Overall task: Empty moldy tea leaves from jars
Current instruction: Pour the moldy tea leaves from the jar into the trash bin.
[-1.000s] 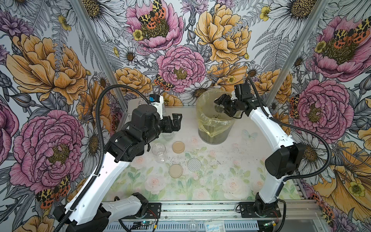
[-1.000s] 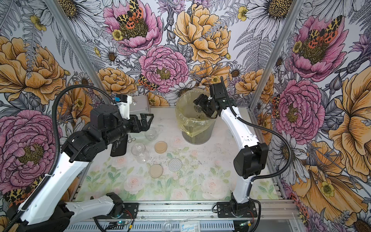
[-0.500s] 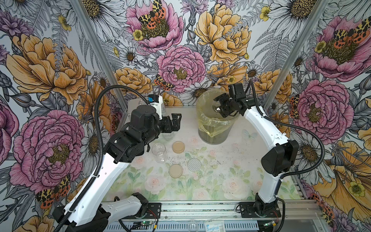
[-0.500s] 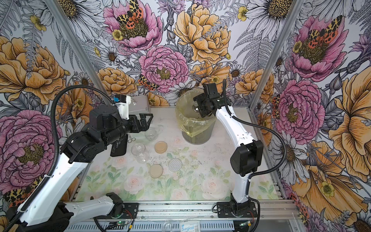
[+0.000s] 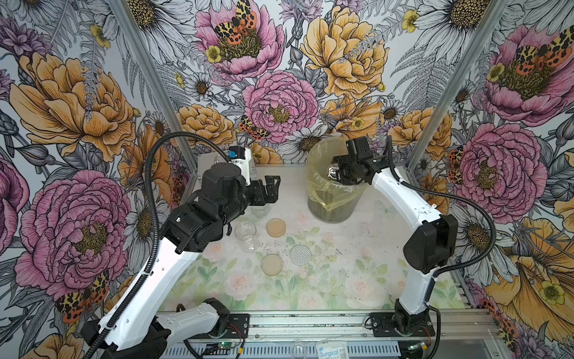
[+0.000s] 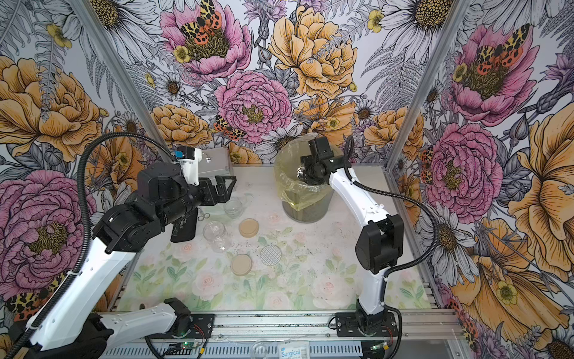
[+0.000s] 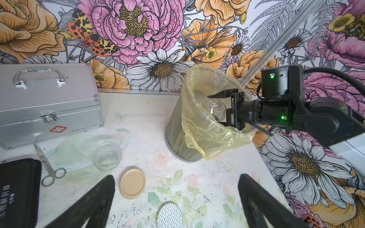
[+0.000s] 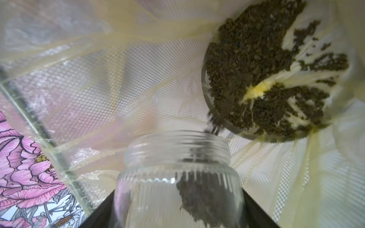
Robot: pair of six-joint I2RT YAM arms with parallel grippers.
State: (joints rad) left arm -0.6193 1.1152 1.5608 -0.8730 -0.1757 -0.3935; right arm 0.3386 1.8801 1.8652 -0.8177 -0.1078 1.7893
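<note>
My right fingers (image 7: pixel 219 94) have dipped deeper into the bin (image 5: pixel 334 208), clamped on the tipped jar (image 8: pixel 177 177). Tea leaves (image 8: pixel 199 199) are sliding out towards the pile inside. I judge this the last jar, nearly emptied. My left fingers (image 7: pixel 94 199) stand apart, idle near the bin.

Both top views look steeply down from high above the table (image 5: pixel 341 289), from the edge farthest from the mesh bin (image 5: pixel 330 214), facing the flowered back wall (image 5: pixel 279 93). They share nearly the whole scene, bin included. The left wrist camera sits high over the table, well apart from the bin, looking across at its side, with the left fingers (image 7: pixel 92 203) in the foreground. The right wrist camera is very near, at the bin's mouth, looking inside past the jar (image 8: pixel 177 183) to the tea leaves (image 8: pixel 246 65) at the bottom.
</note>
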